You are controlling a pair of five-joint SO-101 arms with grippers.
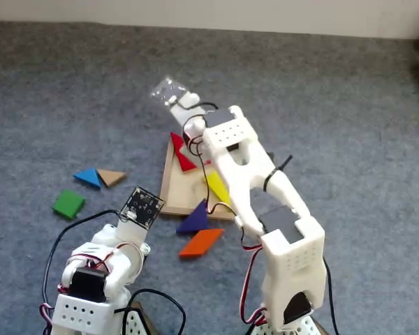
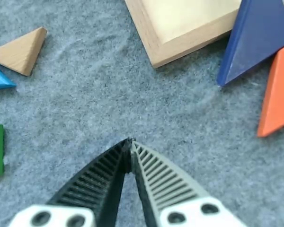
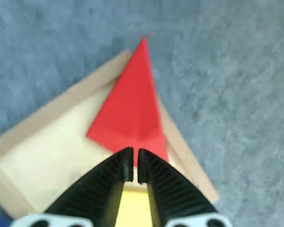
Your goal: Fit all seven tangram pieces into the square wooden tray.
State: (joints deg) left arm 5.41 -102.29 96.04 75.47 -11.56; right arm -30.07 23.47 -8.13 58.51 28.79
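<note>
The square wooden tray [image 1: 173, 190] lies mid-carpet. Inside it are a red triangle [image 1: 181, 156] and a yellow piece [image 1: 218, 187]. In the right wrist view the red triangle [image 3: 130, 113] has its tip over the tray's corner rim [image 3: 52, 106]. My right gripper [image 3: 135, 163] is shut at the triangle's base, with the yellow piece [image 3: 132, 208] just behind it. My left gripper [image 2: 130, 144] is shut above bare carpet, short of the tray corner [image 2: 161, 52]. Outside the tray lie a dark blue triangle [image 1: 195, 220], an orange parallelogram [image 1: 201, 242], a blue triangle [image 1: 88, 176], a tan triangle [image 1: 112, 177] and a green square [image 1: 68, 204].
The right arm [image 1: 251, 181] stretches over the tray's right side. The left arm [image 1: 105, 269] sits at the front left. Grey carpet spreads all around, and a pale wall edge [image 1: 265, 14] runs along the back.
</note>
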